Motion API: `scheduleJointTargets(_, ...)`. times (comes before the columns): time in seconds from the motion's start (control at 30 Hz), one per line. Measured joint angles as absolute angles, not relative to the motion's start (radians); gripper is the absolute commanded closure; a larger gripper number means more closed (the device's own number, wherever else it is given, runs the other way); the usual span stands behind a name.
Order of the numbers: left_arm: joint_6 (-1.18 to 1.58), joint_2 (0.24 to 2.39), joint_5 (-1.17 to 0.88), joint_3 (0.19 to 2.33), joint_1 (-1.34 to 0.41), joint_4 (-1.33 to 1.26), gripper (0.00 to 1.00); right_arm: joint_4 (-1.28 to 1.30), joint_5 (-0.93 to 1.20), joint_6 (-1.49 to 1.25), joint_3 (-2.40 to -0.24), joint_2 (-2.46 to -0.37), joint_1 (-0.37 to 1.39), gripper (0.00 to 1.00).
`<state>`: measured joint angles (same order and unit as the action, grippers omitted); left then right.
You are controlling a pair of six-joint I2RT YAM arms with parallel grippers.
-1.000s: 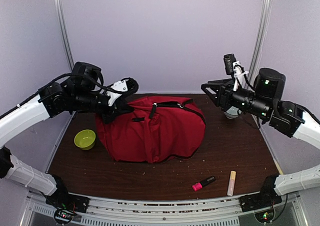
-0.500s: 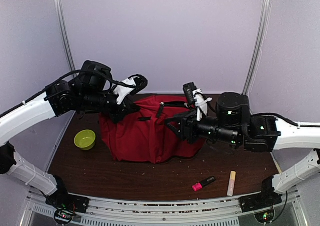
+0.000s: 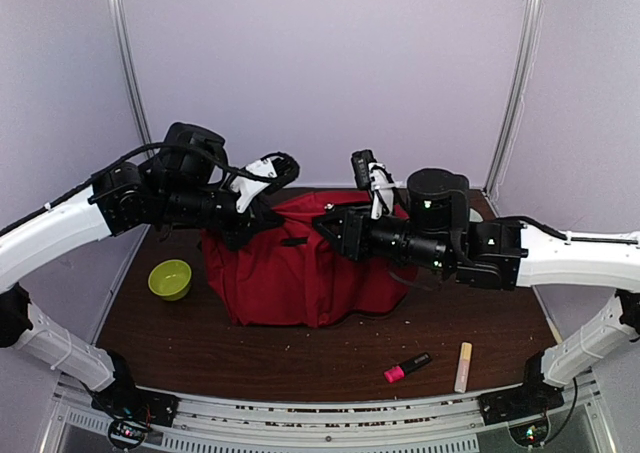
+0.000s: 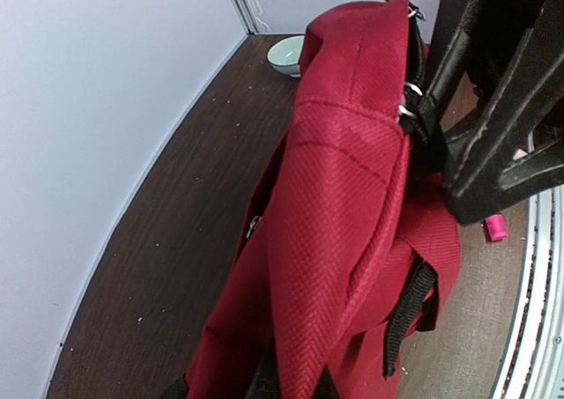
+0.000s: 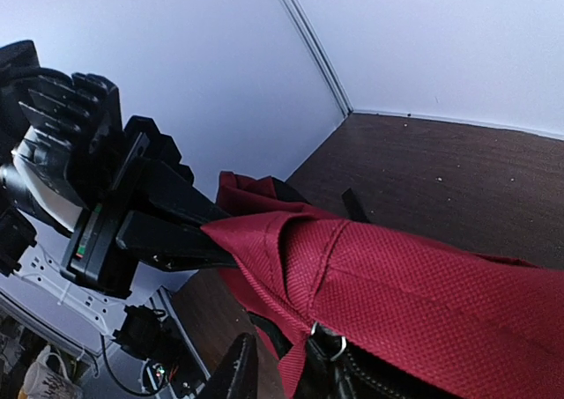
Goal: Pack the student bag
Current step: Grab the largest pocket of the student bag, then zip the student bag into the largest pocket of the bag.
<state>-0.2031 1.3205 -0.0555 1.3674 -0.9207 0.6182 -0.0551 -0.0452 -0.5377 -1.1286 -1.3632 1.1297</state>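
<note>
The student bag [image 3: 300,273] is a big red backpack standing at the middle of the table. My left gripper [image 3: 246,216] is shut on a fold of red fabric at its upper left corner, and in the left wrist view that fold of the bag [image 4: 344,196] runs straight down between the left gripper's fingertips [image 4: 295,383]. My right gripper [image 3: 336,229] sits at the bag's top edge by the zipper ring. In the right wrist view the right gripper [image 5: 291,377] straddles the seam of the bag [image 5: 423,302]; one finger [image 5: 238,371] stands a little apart from the cloth.
A green bowl [image 3: 170,278] sits left of the bag. A pink highlighter [image 3: 407,367] and a cream stick [image 3: 464,366] lie near the front right. A pale bowl [image 4: 284,54] stands at the back, beyond the bag. Walls close in on three sides.
The right arm has swung from the back right corner across to the bag's top edge. The left gripper has kept its hold and drawn the bag's corner slightly up and right.
</note>
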Motion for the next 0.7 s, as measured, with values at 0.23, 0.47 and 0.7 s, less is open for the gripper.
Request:
scheduleJointTargets(0.23, -0.204, 1.319, -0.059, 1.368, -0.925, 0.603, 1.0, -0.098, -0.011, -0.584, -1.105, -1.357, 1.08, 1.0)
scheduleJointTargets(0.47, -0.213, 1.269, -0.036, 1.333, -0.934, 0.592, 1.0, -0.062, 0.105, -0.592, -1.01, -1.195, 0.987, 1.0)
scheduleJointTargets(0.7, -0.239, 1.261, -0.015, 1.332, -0.959, 0.573, 1.0, 0.034, 0.279, -0.586, -0.915, -1.034, 0.834, 1.0)
